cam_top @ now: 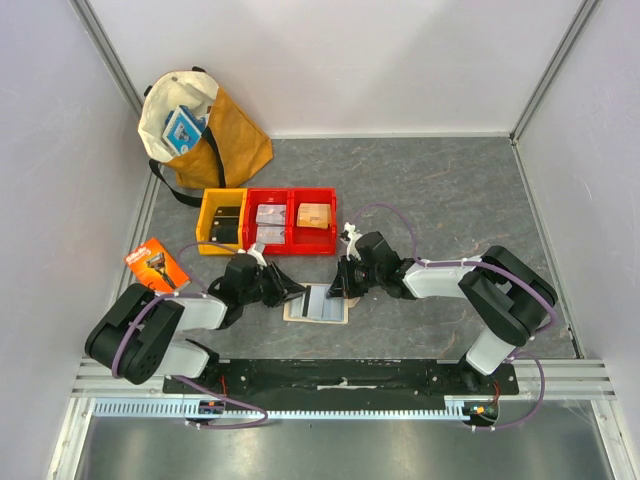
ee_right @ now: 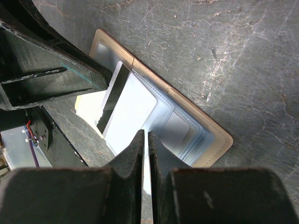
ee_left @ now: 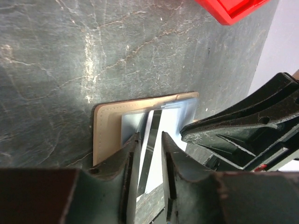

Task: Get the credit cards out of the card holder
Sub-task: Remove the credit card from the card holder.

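Observation:
The beige card holder lies open on the grey table between my two grippers, its pale blue-grey sleeves facing up. A white credit card with a black stripe sticks partly out of a sleeve toward the left arm. My left gripper hovers over that card's end with its jaws slightly apart, and the card tilts up into the gap. My right gripper is shut with its tips over the sleeves at the holder's right side. No yellow-and-blue card shows.
Behind the holder stand a yellow bin and red bins, one holding a tan block. An orange razor package lies at the left. A tote bag sits at the back left. A red bin corner shows in the left wrist view.

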Available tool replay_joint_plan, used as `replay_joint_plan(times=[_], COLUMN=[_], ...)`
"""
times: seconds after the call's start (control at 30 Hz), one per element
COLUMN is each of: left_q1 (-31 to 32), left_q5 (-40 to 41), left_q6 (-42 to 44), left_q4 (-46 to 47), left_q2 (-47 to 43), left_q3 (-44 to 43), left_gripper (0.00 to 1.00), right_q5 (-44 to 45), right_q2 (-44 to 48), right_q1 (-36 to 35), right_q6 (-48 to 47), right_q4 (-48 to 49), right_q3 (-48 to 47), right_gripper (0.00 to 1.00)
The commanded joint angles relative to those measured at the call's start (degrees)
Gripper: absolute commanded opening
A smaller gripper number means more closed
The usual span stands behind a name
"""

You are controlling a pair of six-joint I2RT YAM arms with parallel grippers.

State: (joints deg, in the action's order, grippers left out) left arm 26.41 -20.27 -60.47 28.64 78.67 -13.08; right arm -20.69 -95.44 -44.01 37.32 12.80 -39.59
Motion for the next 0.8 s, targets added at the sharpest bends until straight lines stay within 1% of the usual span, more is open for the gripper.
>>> replay_joint_plan(times=[0.0,0.17,0.37,0.77], left_q1=[-0.3,-0.3,-0.2,0.0], left_q5=[-1.7,-1.8,-2.6,-6.2], left_q6=[2.3,3.9,6.8,8.7], left_q4=[-0.2,-2.9,-5.8,-5.8], left_q2=[-1.2,-1.9,-1.6,2.7], left_q3=[1.7,1.7,0.7,-1.2], left_gripper=[0.34,0.42,0.43,0.43], right_q5=[3.0,2.8,2.7,2.4], right_q2=[-1.3,-1.2,-1.2,-1.6], right_q1=[0.1,0.1,0.2,0.1], right_q6=[-2.5,-2.4,-2.4,-2.3], right_q4=[-4.9,-4.9,-4.9,-4.9], right_q3=[-0.2,-0.4,-0.5,-0.8], right_gripper=[0.13,0.13,0.13,0.13])
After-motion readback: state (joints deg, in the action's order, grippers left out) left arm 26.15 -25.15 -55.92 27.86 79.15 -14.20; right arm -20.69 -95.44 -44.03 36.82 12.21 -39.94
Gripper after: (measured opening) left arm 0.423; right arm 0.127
